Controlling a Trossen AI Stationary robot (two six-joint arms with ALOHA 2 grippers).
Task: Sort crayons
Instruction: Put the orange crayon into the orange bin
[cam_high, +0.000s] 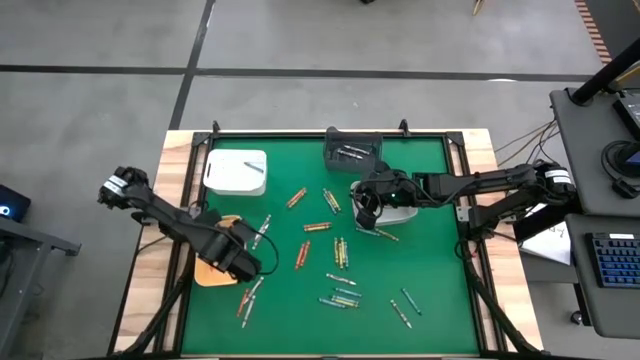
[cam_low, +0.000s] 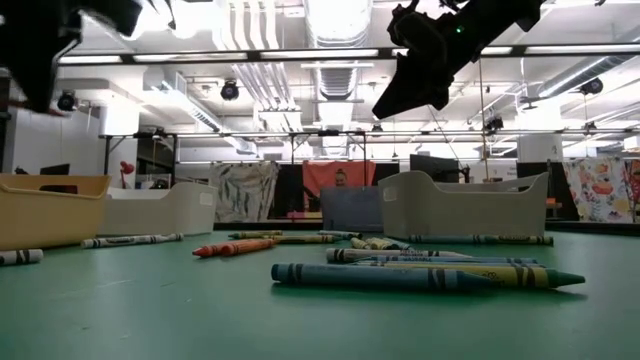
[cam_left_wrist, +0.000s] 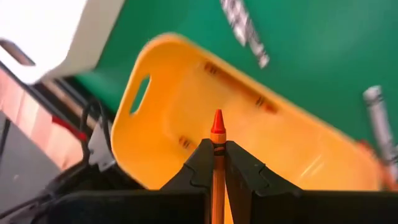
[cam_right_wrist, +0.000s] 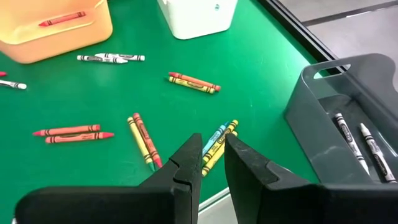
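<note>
My left gripper (cam_left_wrist: 217, 146) is shut on an orange crayon (cam_left_wrist: 217, 127) and hangs over the yellow tray (cam_left_wrist: 186, 106) at the mat's left edge (cam_high: 208, 272). A red crayon (cam_right_wrist: 62, 18) lies inside that tray. Many crayons (cam_high: 340, 250) lie flat and scattered on the green mat. My right gripper (cam_right_wrist: 211, 146) hovers above the mat's middle right (cam_high: 362, 212), nearly shut, with nothing between its fingers. Beyond it lies a cluster of yellow, blue and red crayons (cam_right_wrist: 214, 146). My left gripper pinches the orange crayon's wrapped shaft (cam_left_wrist: 218, 158) between its two fingers, just behind the pointed tip (cam_left_wrist: 217, 118). The crayon lies along the fingers, and its tip sticks out past them. The fingers come from above, pointing steeply down. The crayon is clear of the tray.
A dark grey tray (cam_high: 350, 152) at the far edge holds grey-white crayons (cam_right_wrist: 348, 140). One white tray (cam_high: 237, 170) stands at the far left. Another (cam_high: 405, 212) sits under my right arm. The mat has a raised black frame (cam_high: 330, 133).
</note>
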